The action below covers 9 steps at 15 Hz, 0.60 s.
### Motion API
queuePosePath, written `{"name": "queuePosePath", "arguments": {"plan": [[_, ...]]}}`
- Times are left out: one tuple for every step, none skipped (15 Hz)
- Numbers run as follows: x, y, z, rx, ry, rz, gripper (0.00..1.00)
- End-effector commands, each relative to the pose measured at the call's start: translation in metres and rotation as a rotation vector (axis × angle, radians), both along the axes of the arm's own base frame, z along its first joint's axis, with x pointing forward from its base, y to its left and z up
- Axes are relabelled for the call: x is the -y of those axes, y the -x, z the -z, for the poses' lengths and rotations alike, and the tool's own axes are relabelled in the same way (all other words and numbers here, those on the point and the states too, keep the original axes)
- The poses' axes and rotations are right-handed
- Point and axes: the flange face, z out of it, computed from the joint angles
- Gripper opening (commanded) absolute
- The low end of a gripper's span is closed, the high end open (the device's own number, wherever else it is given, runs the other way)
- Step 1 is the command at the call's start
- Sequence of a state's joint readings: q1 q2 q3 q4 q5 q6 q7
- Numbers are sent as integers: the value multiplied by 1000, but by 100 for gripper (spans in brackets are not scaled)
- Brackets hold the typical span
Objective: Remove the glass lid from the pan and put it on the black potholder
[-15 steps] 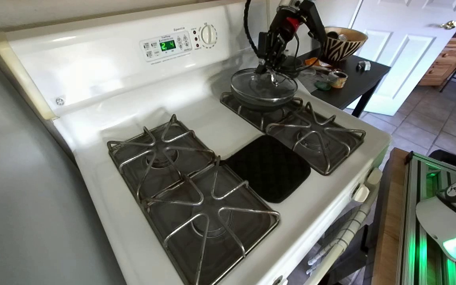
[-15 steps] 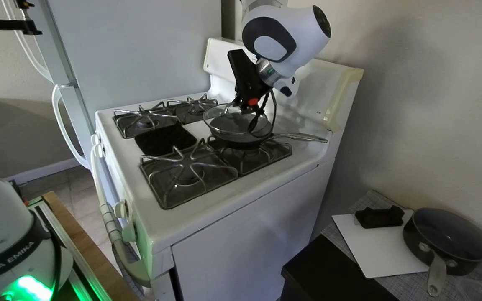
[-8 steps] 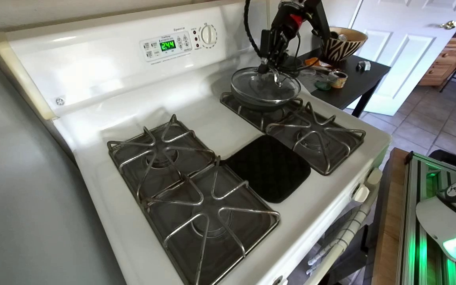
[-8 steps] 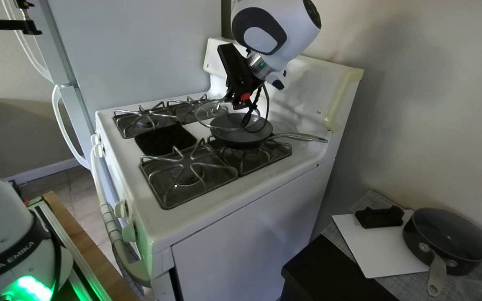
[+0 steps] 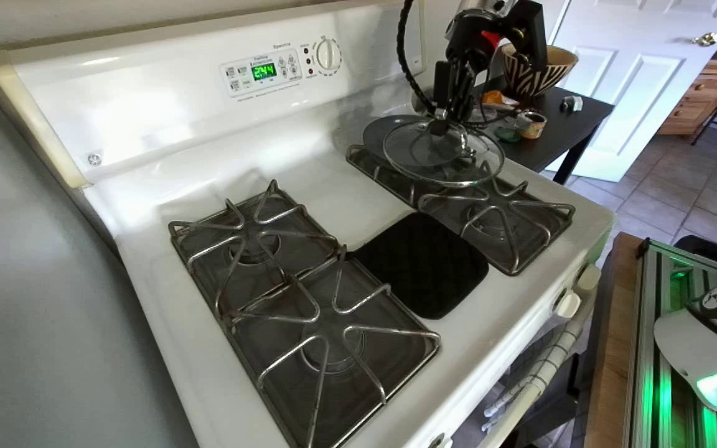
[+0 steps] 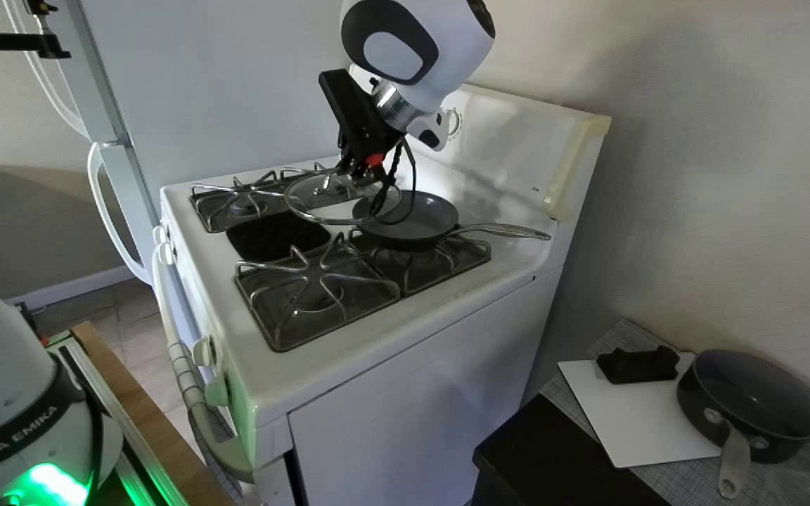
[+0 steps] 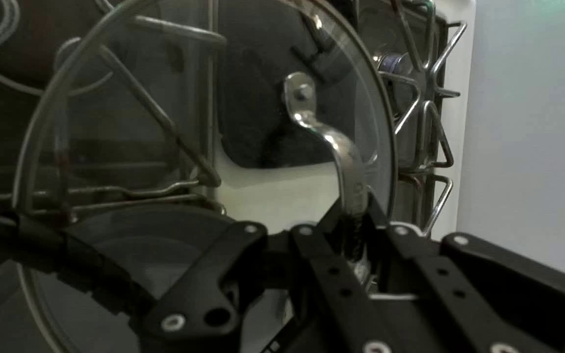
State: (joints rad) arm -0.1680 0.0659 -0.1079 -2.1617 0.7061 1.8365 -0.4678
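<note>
Lid (image 5: 442, 155): handle (image 7: 350, 162) clearest in wrist view

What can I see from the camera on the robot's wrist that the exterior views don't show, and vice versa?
Only the wrist view shows, close up, the round fastener and faint marks on the metal handle.

Only the exterior views, between them, show the green clock, patterned bowl and deep saucepan.

Both share the gripper holding the glass lid by that handle, the pan, the black potholder and burner grates.
</note>
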Motion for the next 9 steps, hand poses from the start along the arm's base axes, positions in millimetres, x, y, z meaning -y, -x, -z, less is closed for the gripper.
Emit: {"name": "queuePosePath", "arguments": {"plan": [[-20, 32, -13, 8, -2, -50, 0], [-24, 37, -12, 11, -2, -58, 0], [-29, 42, -11, 9, -2, -68, 0], [-35, 47, -10, 7, 1, -81, 0], [-42, 53, -7, 1, -1, -90, 0], [-50, 58, -4, -1, 2, -102, 0], [-56, 62, -1, -5, 1, -115, 0], [-64, 66, 2, -10, 2, -131, 0], [-71, 69, 4, -11, 3, -144, 0]]}}
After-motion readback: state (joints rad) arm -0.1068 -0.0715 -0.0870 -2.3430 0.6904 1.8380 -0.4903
